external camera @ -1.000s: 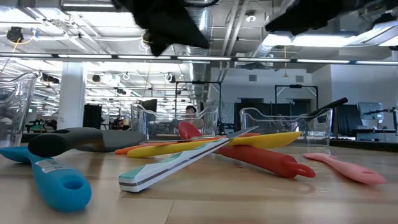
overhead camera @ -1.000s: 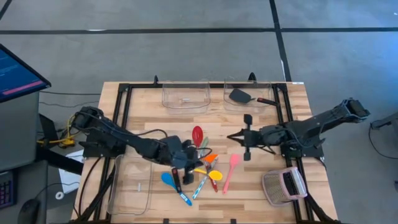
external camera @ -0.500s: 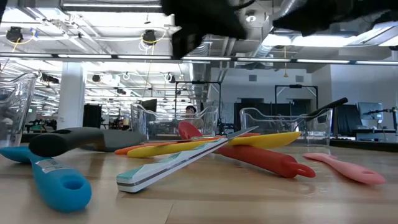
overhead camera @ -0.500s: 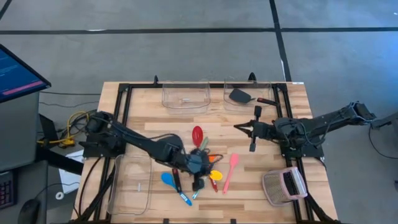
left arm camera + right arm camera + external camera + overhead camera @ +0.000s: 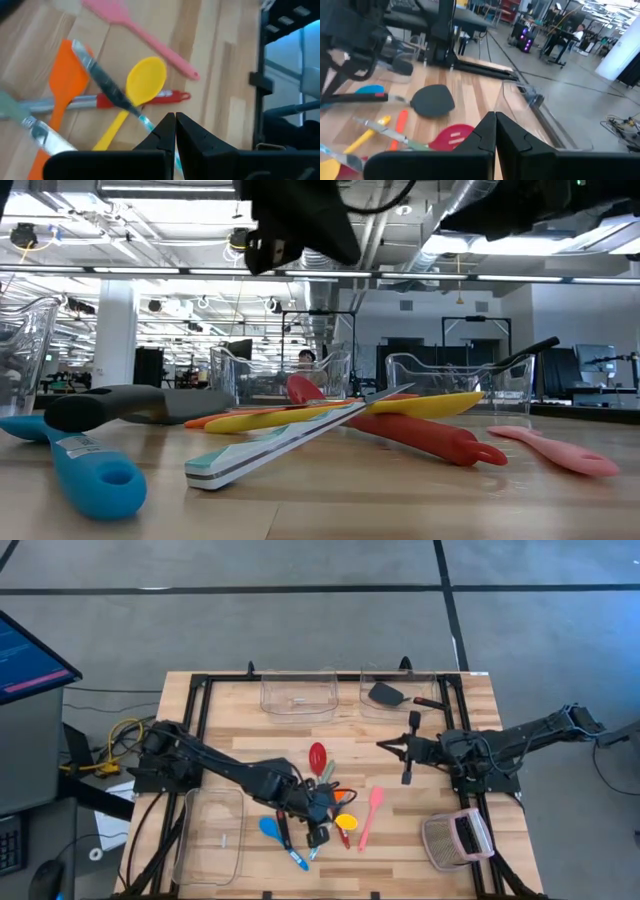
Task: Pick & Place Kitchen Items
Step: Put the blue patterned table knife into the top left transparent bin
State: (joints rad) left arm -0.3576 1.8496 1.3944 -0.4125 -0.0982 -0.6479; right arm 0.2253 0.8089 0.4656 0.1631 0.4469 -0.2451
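Wooden slats of the table (image 5: 250, 730) carry most of the work undone: only one black turner (image 5: 386, 694) lies in a clear plastic bin (image 5: 432, 690) at the far edge. Red slotted spoon (image 5: 317, 755), yellow spoon (image 5: 145, 82), pink spatula (image 5: 369, 814) and blue spoon (image 5: 85, 465) lie heaped mid-table. Left gripper (image 5: 175, 122) hovers over them, fingers pressed together, empty; right gripper (image 5: 495, 122), likewise closed, waits nearby.

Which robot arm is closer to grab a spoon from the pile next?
The left arm, probably. Its left gripper hangs right over the pile of utensils, beside the yellow spoon, fingers together. The right gripper waits off to the side over bare table, away from the pile.
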